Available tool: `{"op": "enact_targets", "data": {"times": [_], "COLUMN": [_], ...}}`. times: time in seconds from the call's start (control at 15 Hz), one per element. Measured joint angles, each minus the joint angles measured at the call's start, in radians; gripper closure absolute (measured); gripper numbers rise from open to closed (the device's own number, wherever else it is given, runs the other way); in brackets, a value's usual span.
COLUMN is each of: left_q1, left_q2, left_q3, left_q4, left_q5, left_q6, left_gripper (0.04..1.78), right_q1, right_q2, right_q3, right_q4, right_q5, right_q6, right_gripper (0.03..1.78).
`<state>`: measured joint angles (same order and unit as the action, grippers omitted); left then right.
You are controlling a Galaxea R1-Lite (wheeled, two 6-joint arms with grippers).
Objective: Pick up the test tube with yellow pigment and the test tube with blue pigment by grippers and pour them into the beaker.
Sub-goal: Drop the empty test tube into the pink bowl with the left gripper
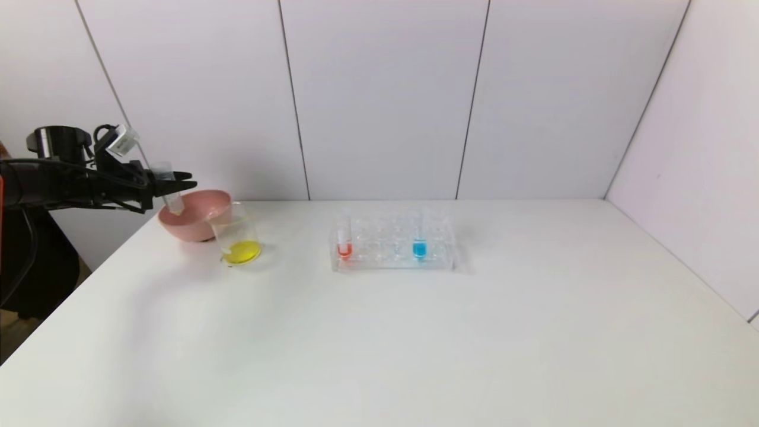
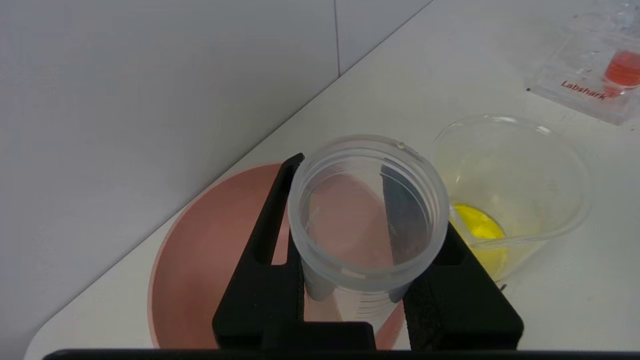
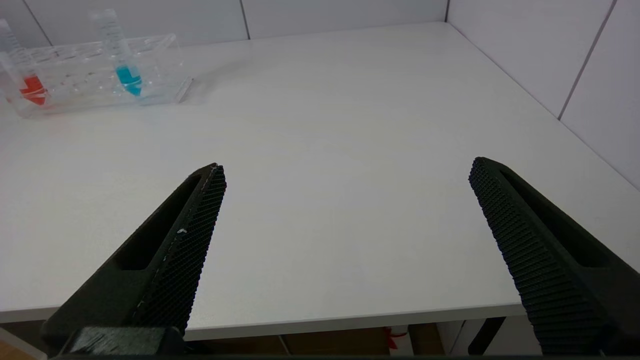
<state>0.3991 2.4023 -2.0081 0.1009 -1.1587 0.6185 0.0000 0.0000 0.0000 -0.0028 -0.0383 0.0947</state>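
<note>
I see bright, even, diffuse light on the white table [image 1: 415, 332]; shadows stay faint, no harsh glare, and my head view looks slightly soft throughout.

A pink bowl [image 1: 195, 222] sits near the left rear corner of a white table [image 1: 415, 344], close to the pale panelled wall [image 1: 379, 95]. Toward the table's middle stands a clear rectangular tube rack [image 1: 394, 246], printed with red lettering on its end; a tube of orange-red liquid [image 1: 344, 240] stands upright at its left end.
</note>
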Motion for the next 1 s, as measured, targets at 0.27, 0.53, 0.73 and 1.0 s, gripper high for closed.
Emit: {"op": "enact_targets", "data": {"times": [0.27, 0.53, 0.73, 1.0], "left_q1": [-0.003, -0.008, -0.009, -0.009], "left_q2": [0.093, 0.122, 0.12, 0.087], "left_q3": [-0.004, -0.005, -0.004, 0.0], "left_q4": [-0.028, -0.029, -0.031, -0.029], "left_q5": [-0.001, -0.002, -0.003, -0.001], "left_q6": [-0.014, -0.02, -0.016, -0.015], "left_gripper": [1.28, 1.19, 0.84, 0.26], "right_q1": [0.0, 0.0, 0.0, 0.0], "right_q2": [0.0, 0.0, 0.0, 0.0], "right_q3": [0.0, 0.0, 0.0, 0.0], "right_q4": [0.0, 0.0, 0.0, 0.0], "right_q5": [0.0, 0.0, 0.0, 0.0], "right_q6": [0.0, 0.0, 0.0, 0.0], "right_gripper": [0.04, 0.04, 0.04, 0.04]}}
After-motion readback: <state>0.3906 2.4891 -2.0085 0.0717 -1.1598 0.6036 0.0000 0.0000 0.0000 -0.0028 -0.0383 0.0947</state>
